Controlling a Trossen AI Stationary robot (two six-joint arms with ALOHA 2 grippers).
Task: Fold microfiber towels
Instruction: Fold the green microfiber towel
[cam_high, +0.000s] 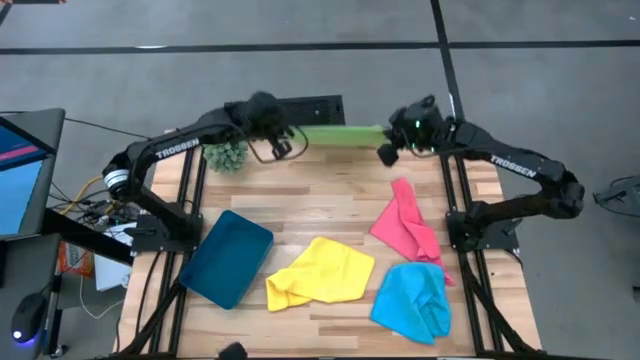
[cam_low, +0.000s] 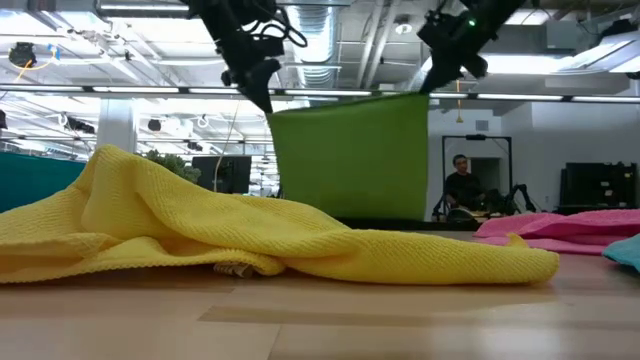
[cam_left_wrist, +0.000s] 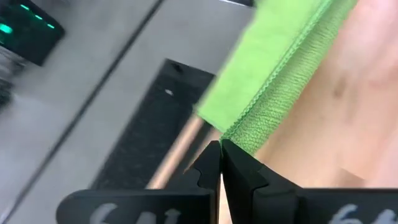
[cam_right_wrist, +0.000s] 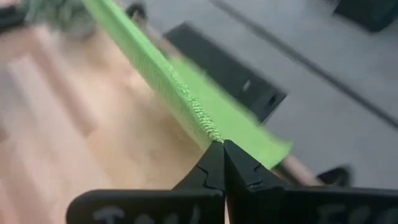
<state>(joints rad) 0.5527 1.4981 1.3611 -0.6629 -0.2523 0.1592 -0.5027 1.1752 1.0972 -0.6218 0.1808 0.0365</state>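
green towel held up between two grippers

the left gripper (cam_high: 284, 146) and the right gripper (cam_high: 386, 154) are both above the far edge of the wooden table (cam_high: 330, 205). each is clamped on an upper corner of the green microfiber towel (cam_low: 350, 155), which hangs stretched flat between them. from above, the towel shows as a thin green strip along the table's far edge. the pink towel (cam_high: 405, 228) lies crumpled on the right side. the light blue towel (cam_high: 415, 298) lies nearer the front, and the yellow towel (cam_high: 320, 270) lies bunched in the front middle. a dark teal tray (cam_high: 227, 257) sits left of the yellow towel. a spiky green plant ball (cam_high: 226, 155) rests at the far left.
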